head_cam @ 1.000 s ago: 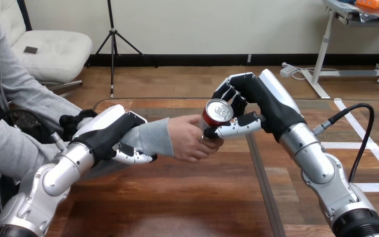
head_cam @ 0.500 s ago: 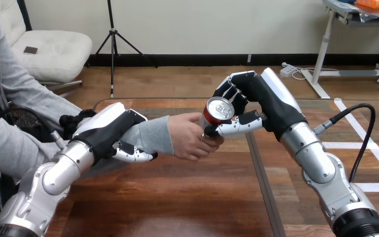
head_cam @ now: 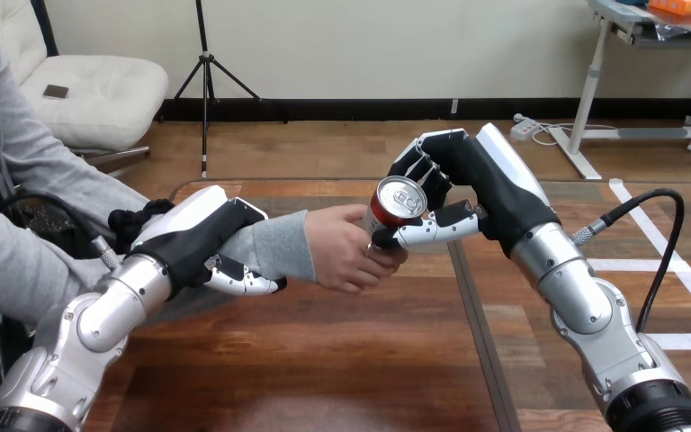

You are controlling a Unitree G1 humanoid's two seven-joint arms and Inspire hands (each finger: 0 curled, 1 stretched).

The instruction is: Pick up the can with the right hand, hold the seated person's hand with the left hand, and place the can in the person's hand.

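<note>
Step in hand: the handover, last part of the task. Right hand (head_cam: pixel 484 187) was up over the middle of the table (head_cam: pixel 324 360), w/ fingers behind the can (head_cam: pixel 398 203) and thumb across its near side, i.e. curled round it in a full grip. Can was tilted, top facing the camera, well clear of the table. The person's hand (head_cam: pixel 342 258) came in from the left and was cupped under and round the can's lower part, so both hands were on it at once. Left hand (head_cam: pixel 193 238) sat further left, fingers & thumb curled round the person's forearm (head_cam: pixel 279 247) over the grey sleeve, just short of the cuff. It gripped the arm, not the palm itself.

Judgement: pick-up done, hold done, placing nearly done. The can was in the person's hand but not yet let go. Next move prob. calls for the right hand to uncurl slowly, thumb first, then back off to the right w/o dragging the can along. Left hand should steady the forearm until the can's weight is fully w/ the person. Whether the person's grip was firm enough: couldn't tell.
</note>
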